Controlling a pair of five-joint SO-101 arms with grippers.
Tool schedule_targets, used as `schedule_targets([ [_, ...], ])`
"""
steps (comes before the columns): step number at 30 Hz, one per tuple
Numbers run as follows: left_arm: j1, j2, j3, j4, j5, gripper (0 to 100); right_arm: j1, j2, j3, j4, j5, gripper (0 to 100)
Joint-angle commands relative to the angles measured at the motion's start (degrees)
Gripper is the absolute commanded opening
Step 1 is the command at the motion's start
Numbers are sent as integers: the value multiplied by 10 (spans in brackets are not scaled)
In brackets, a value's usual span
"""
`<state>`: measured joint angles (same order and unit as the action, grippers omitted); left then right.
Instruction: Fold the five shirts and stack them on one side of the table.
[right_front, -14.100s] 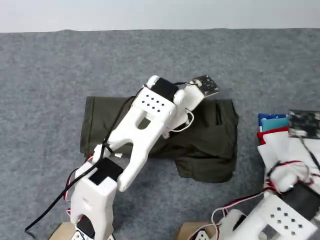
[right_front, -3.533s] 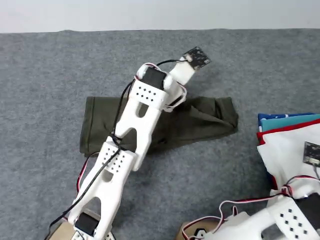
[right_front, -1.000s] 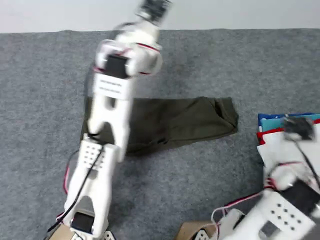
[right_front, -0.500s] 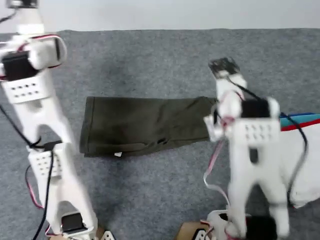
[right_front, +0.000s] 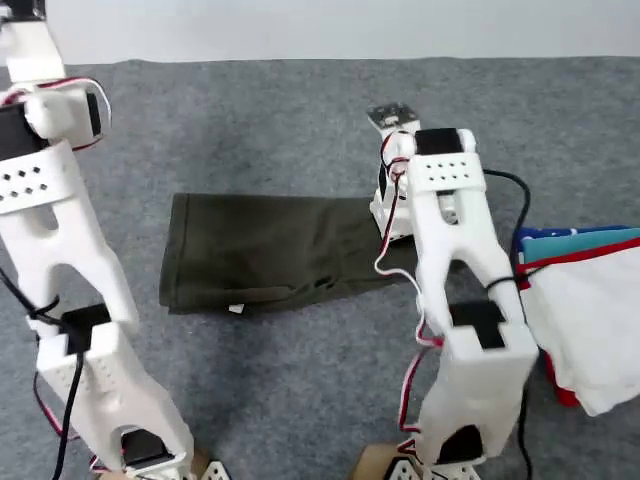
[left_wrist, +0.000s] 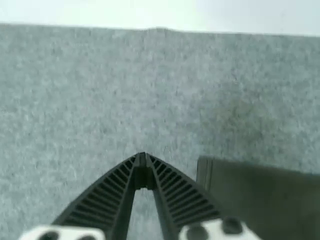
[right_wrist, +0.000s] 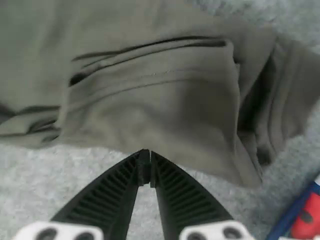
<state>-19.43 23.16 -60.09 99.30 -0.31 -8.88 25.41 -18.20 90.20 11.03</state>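
Well, neither arm has hold of anything just now. The right gripper has its jaws pressed together, and the long-folded olive shirt lies directly ahead of their tips, its rumpled, many-layered end a little to one side of them. The left gripper is likewise closed and empty, hanging over the bare grey table, with the shirt's other corner just beside its jaws. My worry is the right one. If it goes down shut it can only shove the cloth, bunching the edge and spoiling the fold. If it opens late it may nip just the top layer, so a lift would peel the shirt open. The left jaws, sitting off the corner, could well close on felt and miss the cloth altogether. The stack of folded shirts lies near, off to the side of the right jaws, and a wide swing could drag its loose white top piece askew.
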Motion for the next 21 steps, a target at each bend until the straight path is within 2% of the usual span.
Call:
schedule_targets([
  [1, -4, -44, 31, 11, 4, 2, 16, 44, -54, -5, -4, 9],
  [8, -4, -42, 41, 11, 4, 2, 42, 127, -60, 14, 28, 9],
  [16, 0, -42, 42, 3, 6, 2, 42, 127, -62, 95, 32, 9],
  [21, 1, -41, 42, 3, 11, 2, 36, 99, -70, 95, 32, 9],
])
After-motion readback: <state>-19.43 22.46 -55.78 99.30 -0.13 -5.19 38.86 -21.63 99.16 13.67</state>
